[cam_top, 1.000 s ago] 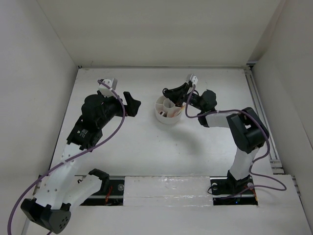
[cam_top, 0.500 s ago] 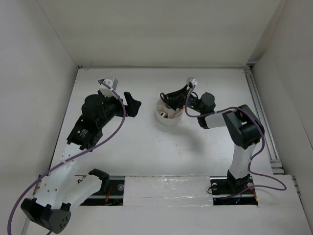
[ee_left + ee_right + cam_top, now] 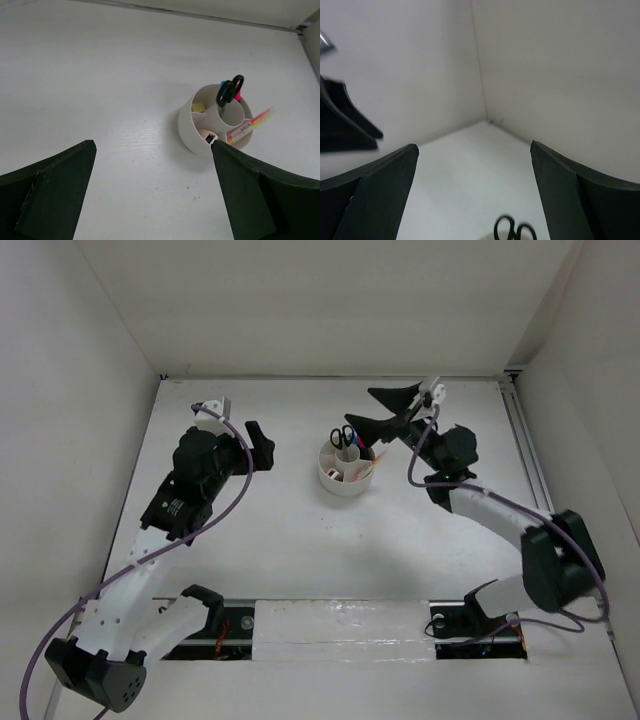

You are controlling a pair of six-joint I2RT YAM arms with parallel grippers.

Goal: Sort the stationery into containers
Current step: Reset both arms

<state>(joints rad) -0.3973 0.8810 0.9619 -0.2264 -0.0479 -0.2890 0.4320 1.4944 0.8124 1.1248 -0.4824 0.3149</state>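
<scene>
The white desk organiser [image 3: 343, 483] stands mid-worktop [image 3: 300, 540]. The black-handled scissors [image 3: 345, 436] stand upright in its centre cup, and yellow and red pens [image 3: 252, 122] slant from an outer compartment. The right fingers [image 3: 370, 185] are spread wide and empty, raised by its far right side. The left fingers [image 3: 45, 195], also wide and empty, hang well to its left.

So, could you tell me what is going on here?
The scissors stand handles-up in the white organiser, with pens in a side compartment. The right gripper hangs open and empty just beyond it. The left gripper, also open and empty, sits off to the left.
</scene>
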